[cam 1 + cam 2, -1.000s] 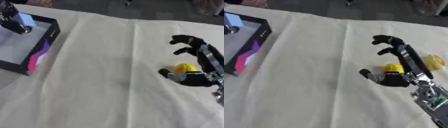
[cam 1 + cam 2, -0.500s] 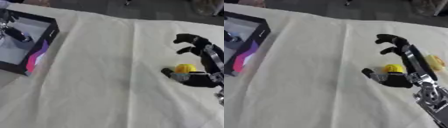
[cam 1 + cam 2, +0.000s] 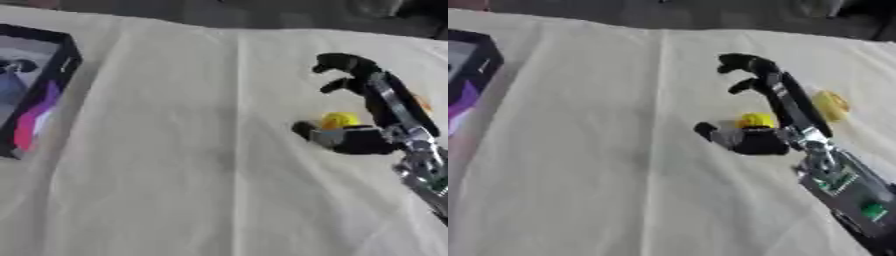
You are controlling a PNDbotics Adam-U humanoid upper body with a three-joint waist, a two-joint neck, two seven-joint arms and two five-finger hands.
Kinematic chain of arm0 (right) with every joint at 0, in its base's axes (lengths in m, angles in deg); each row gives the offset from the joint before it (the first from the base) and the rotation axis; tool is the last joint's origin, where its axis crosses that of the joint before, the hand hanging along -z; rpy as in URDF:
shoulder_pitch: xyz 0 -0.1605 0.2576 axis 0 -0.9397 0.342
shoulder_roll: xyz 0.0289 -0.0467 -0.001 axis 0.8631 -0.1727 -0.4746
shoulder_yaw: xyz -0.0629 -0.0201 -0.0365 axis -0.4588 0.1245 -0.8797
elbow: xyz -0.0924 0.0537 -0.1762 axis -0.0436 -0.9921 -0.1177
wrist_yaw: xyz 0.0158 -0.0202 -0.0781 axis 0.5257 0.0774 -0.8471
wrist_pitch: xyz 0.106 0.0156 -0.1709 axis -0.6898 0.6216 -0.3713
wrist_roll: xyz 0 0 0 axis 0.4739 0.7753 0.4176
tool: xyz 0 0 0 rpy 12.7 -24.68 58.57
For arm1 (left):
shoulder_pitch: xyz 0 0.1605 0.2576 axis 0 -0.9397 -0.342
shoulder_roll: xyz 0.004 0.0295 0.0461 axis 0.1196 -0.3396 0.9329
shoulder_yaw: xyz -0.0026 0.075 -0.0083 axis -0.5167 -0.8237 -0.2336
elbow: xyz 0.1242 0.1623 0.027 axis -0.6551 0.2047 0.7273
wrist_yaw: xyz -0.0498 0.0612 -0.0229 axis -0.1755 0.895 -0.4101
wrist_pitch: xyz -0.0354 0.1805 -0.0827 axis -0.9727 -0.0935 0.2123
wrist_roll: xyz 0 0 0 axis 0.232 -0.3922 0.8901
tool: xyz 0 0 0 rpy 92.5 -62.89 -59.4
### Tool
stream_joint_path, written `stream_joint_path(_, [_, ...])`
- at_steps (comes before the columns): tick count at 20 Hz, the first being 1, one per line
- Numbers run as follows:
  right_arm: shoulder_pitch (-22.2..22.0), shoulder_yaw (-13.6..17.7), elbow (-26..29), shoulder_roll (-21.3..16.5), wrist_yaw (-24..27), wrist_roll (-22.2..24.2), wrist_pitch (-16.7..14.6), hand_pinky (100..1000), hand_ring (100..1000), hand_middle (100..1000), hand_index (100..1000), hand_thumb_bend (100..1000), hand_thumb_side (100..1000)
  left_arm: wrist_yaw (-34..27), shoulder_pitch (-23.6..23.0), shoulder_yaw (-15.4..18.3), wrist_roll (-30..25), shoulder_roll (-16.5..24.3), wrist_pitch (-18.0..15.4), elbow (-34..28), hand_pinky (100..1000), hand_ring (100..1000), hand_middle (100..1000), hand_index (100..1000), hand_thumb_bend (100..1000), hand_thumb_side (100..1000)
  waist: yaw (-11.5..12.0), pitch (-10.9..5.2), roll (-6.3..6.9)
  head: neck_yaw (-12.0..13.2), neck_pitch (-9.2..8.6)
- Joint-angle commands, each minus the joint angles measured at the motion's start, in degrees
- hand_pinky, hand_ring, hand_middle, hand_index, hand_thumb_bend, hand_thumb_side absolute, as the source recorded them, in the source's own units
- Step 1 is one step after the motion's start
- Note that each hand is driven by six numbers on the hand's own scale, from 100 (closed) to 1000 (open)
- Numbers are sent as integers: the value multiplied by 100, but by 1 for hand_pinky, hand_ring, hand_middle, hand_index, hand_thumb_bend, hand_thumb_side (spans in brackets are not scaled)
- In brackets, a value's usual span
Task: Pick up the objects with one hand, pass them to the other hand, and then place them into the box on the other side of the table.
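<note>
The tabletop (image 3: 175,175) is covered with a soft, pale cream cloth with long folds in it, and a black box (image 3: 39,90) with straight walls and a purple and pink side sits at its left edge. The right robot hand (image 3: 776,107) is black and hard with shiny silver parts, and it is held on its side above the cloth with its fingers (image 3: 741,62) bent over at the top and its thumb (image 3: 710,132) sticking out low, holding nothing. A small round yellow thing (image 3: 755,120) lies on the cloth below the hand, partly hidden by the thumb, and another flat, round yellow thing (image 3: 830,105) lies on the cloth just behind the hand; the left robot hand is hard to make out, only a dark blurry shape (image 3: 16,65) inside the box.
</note>
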Motion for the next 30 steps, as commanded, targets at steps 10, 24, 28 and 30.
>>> stream_joint_path(10, [-139,562,108,-667,-883,765,2001,740,896,808,882,637,208,-1058,-110,42,940,359,202,-1167,849,857,780,857,480,479,-115,-250,139,-655,141])
stream_joint_path(24, [-215,584,108,-746,-1968,2809,3862,817,871,789,876,566,231,-1127,-168,-12,766,364,272,-1092,838,857,769,813,484,468,-144,-259,193,-750,132])
stream_joint_path(28, [-224,593,108,-704,-1835,3035,4186,805,865,776,864,581,231,-1174,-169,-19,772,364,274,-1085,837,856,765,811,485,487,-120,-216,199,-773,117])
stream_joint_path(30, [-201,580,108,-673,-1696,2985,4313,796,863,770,857,580,223,-1194,-164,-17,786,355,280,-1081,837,855,763,809,487,492,-105,-191,201,-787,105])
